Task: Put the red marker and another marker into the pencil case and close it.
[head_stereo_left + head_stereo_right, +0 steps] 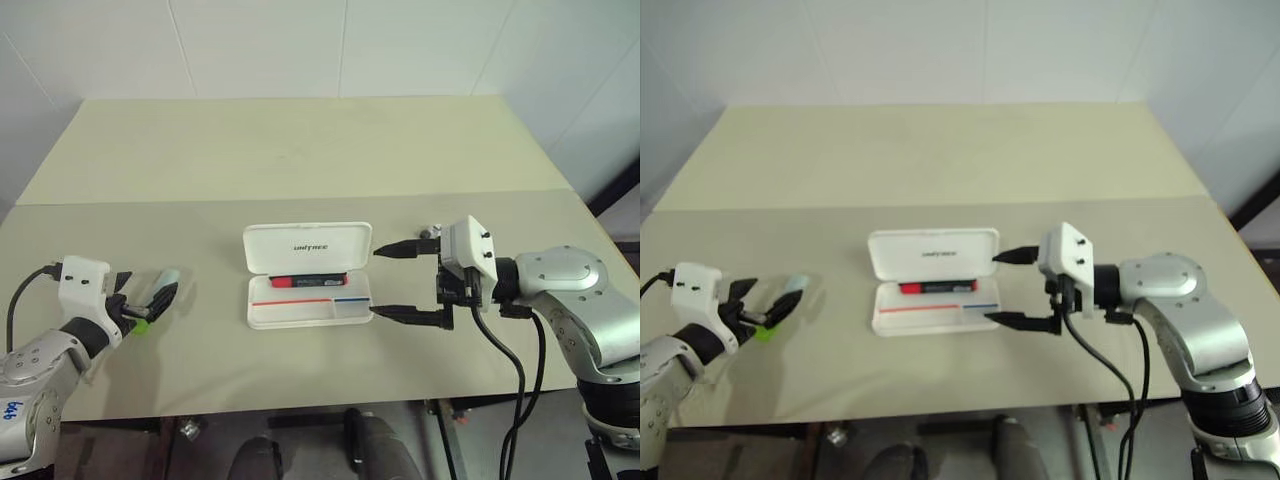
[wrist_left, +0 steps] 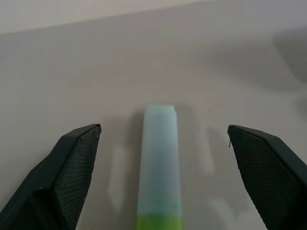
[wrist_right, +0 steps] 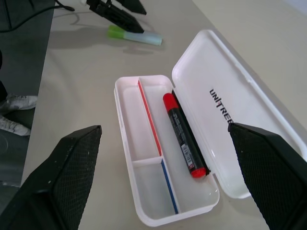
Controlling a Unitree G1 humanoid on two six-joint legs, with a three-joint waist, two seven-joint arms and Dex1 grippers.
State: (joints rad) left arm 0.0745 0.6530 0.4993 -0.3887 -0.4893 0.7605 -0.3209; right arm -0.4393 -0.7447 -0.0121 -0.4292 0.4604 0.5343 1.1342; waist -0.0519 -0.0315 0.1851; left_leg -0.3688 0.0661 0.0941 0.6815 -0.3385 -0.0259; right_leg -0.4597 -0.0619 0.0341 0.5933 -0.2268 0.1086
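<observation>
The case (image 1: 309, 275) lies open at the middle of the table (image 1: 300, 150), its long axis running left to right, lid (image 1: 308, 247) tipped back on the far side and tray on the near side. The red marker (image 1: 309, 280) lies in the tray's rear compartment, hard against the hinge, parallel to the case's long axis; its red cap points toward the case's left end and a second red tip shows at the right. The front compartments, edged by a red and a blue stripe, hold nothing.

The green marker (image 1: 158, 298) lies on the table well to the left of the case, long axis slanting, pale cap pointing away and toward the case, green butt toward the near edge.

The left gripper (image 1: 148, 297) sits left of the case with its fingers spread wide, straddling the green marker; in the left wrist view the marker (image 2: 159, 167) runs up between the two pads with a gap on each side, unheld.

The right gripper (image 1: 387, 282) hangs just beyond the case's right end, pointing at it, fingers wide apart and empty, one near the lid's corner, one near the tray's corner.
</observation>
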